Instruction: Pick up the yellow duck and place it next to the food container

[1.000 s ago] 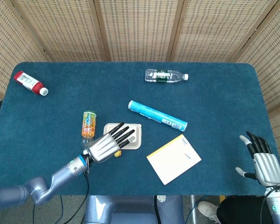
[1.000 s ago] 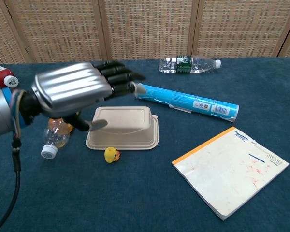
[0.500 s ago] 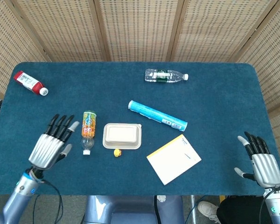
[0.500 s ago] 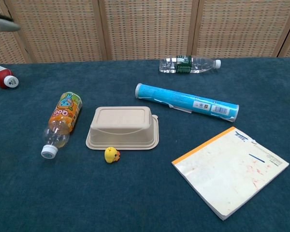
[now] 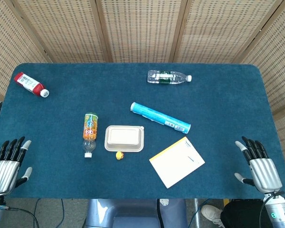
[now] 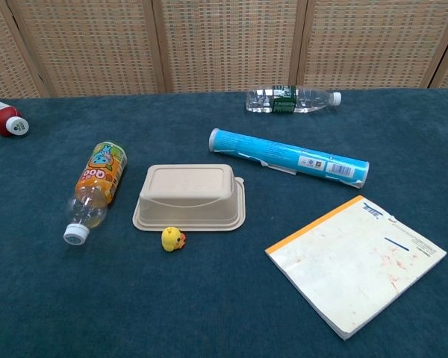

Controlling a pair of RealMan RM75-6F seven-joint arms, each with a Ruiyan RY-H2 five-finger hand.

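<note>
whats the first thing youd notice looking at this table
The tiny yellow duck stands out against the dark blue table, sitting just in front of the beige food container. Both the left hand and the right hand are at the near corners, fingers apart, holding nothing.

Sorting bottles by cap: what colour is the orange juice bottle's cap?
White, clearest in the chest view: cap of the juice bottle.

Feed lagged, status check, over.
Both hands open: left hand, right hand. Duck beside container. Nothing in the way.
</note>
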